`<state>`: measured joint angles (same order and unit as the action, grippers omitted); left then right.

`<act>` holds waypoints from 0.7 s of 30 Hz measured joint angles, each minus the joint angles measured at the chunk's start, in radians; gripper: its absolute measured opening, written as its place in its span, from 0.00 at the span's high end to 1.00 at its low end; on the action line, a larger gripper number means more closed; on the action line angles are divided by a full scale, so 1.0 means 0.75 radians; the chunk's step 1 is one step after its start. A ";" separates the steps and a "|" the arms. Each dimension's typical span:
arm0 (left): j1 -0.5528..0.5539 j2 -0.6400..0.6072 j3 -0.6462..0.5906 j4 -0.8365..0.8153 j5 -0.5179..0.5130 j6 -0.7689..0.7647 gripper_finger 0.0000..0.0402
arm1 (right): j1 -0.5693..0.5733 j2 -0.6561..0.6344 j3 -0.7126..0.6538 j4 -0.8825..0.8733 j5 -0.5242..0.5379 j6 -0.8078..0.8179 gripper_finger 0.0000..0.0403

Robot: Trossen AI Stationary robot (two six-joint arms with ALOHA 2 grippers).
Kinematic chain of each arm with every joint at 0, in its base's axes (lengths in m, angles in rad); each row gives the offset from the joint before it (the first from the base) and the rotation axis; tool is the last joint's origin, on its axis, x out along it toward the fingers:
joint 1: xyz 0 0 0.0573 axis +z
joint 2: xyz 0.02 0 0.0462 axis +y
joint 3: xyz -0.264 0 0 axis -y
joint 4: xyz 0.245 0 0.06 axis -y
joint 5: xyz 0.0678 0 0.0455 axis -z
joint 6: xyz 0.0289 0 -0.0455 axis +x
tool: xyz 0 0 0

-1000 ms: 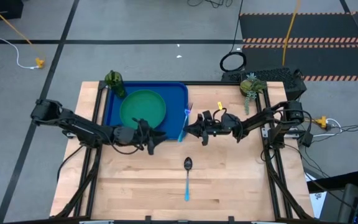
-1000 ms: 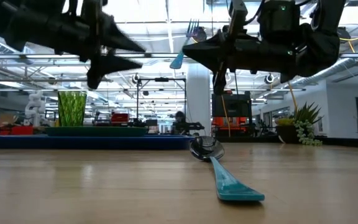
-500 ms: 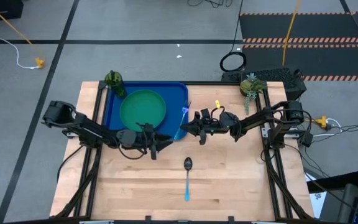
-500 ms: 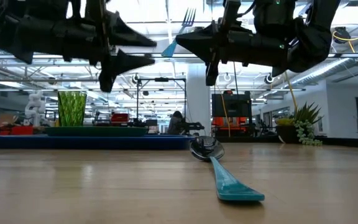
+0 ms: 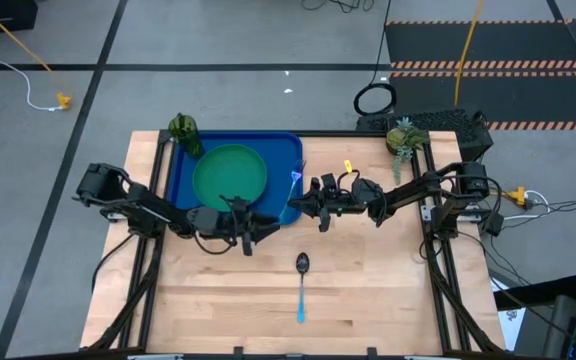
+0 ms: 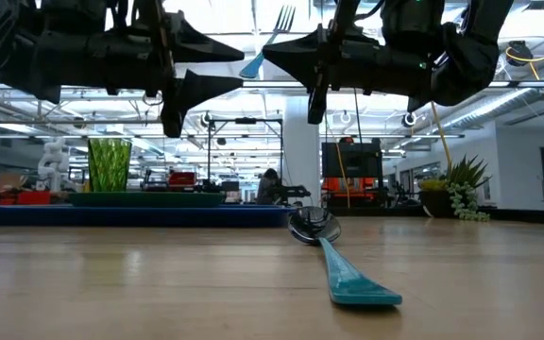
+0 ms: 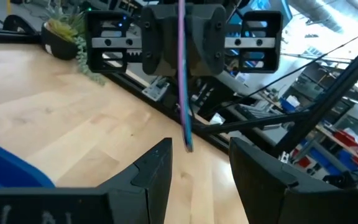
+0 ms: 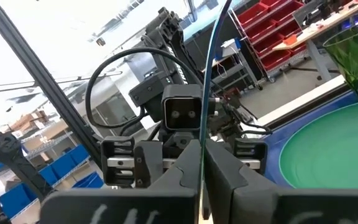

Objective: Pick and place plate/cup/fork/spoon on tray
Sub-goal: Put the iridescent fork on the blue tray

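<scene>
While you scan from the left: cup (image 5: 183, 128) standing at the tray's far left corner; tray (image 5: 182, 166) on the table's far left part, carrying the plate (image 5: 230, 173). Your left gripper (image 5: 262, 228), fingers spread and holding nothing, hovers just off the tray's near right corner. Fork (image 5: 293, 192), lifted above the tray's right edge, is clenched by its handle in your right gripper (image 5: 295, 206). Spoon (image 5: 301, 285) lies on bare wood, near the table's front, bowl pointing toward the grippers.
</scene>
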<state>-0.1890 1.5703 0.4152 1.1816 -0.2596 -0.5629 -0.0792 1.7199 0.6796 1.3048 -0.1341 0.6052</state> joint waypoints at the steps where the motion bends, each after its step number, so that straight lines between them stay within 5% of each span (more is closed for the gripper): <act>1: 0.000 0.005 0.000 0.000 -0.005 -0.001 0.60 | 0.000 0.000 0.000 0.000 0.000 -0.001 1.00; 21: 0.026 0.055 0.047 -0.009 -0.001 -0.019 0.66 | -0.008 0.000 0.000 -0.033 -0.037 0.004 1.00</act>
<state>-0.1696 1.6115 0.4507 1.1748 -0.2600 -0.5770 -0.0853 1.7199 0.6796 1.2804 -0.1619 0.6079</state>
